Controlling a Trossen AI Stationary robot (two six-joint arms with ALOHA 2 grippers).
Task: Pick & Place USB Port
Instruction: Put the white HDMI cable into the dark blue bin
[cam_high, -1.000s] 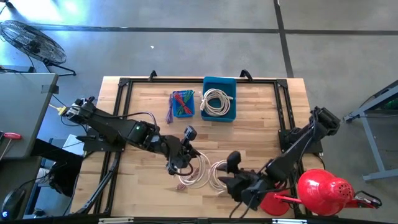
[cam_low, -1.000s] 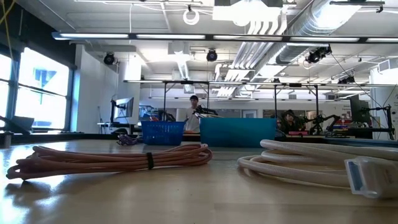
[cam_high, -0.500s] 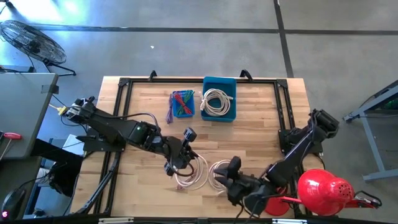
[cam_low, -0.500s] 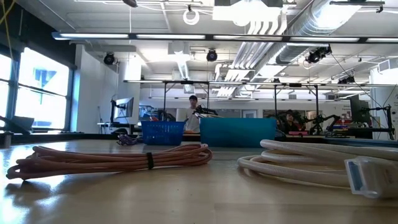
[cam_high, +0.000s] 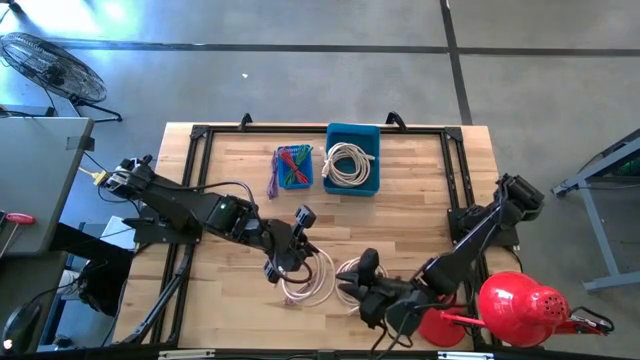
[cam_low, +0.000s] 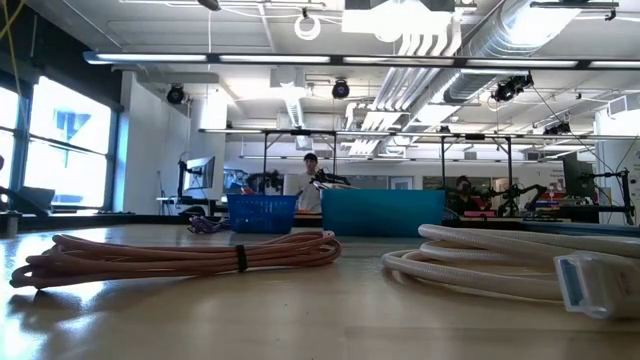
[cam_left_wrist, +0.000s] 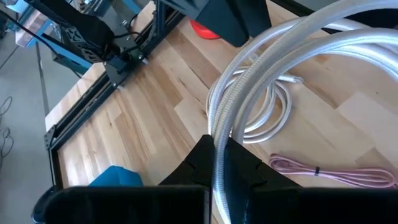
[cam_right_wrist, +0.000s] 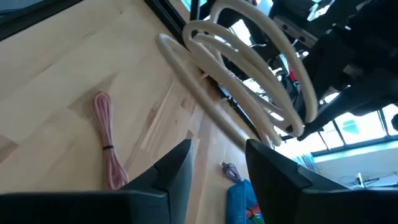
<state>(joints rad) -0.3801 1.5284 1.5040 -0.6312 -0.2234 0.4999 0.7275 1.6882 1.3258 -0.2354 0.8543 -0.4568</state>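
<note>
The left tool (cam_left_wrist: 214, 177) is clamped on a white cable coil (cam_left_wrist: 280, 68) (lifted off the bench), the empty, parted right tool (cam_right_wrist: 217, 163) just beside it.

My view of a robotics lab, exposed silver ceiling ducts (cam_low: 440, 40), more black-framed workstations (cam_low: 470, 170) behind, grey concrete floor (cam_high: 300, 90), pale wooden desk (cam_high: 420, 200)

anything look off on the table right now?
Mostly tidy. One oddity: purple cable lies beside the small blue basket on the table. The left end effector is shut on a white cable coil, lifting it; the right end effector, open, sits nearby.
</note>
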